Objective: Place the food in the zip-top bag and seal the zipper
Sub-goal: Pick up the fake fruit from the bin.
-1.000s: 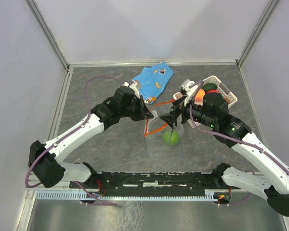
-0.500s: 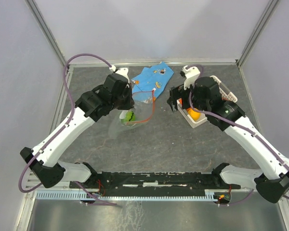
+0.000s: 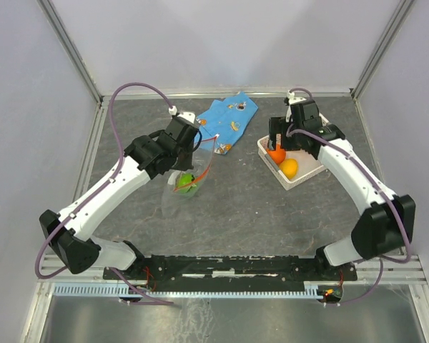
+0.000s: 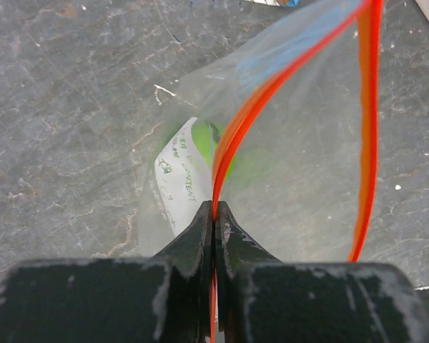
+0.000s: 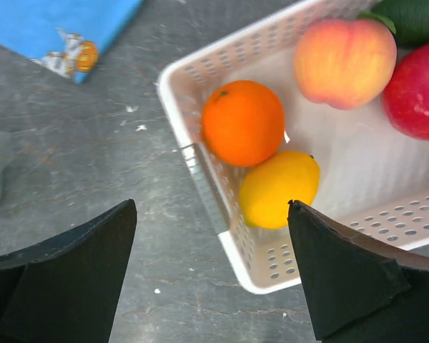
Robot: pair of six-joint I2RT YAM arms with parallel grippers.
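My left gripper (image 3: 197,145) is shut on the orange-red zipper (image 4: 286,78) of the zip-top bag (image 3: 186,187) and holds the bag's mouth up and open. The left wrist view shows the pads (image 4: 204,227) pinching the strip. A green fruit (image 3: 184,182) lies inside the bag, blurred behind the white label (image 4: 177,179). My right gripper (image 5: 211,207) is open and empty above the near left corner of the white basket (image 5: 200,179). In the basket lie an orange (image 5: 243,121), a yellow fruit (image 5: 279,187), a peach (image 5: 344,63), a red fruit (image 5: 415,89) and a dark green one (image 5: 415,18).
A blue patterned cloth (image 3: 227,120) lies at the back between the arms. The basket (image 3: 300,180) stands at the right. Metal frame rails run along the back and both sides of the grey table (image 3: 236,214).
My left gripper has carried the bag with the green fruit to the left and lifted its mouth. My right gripper has left the bag and swung back over the basket.
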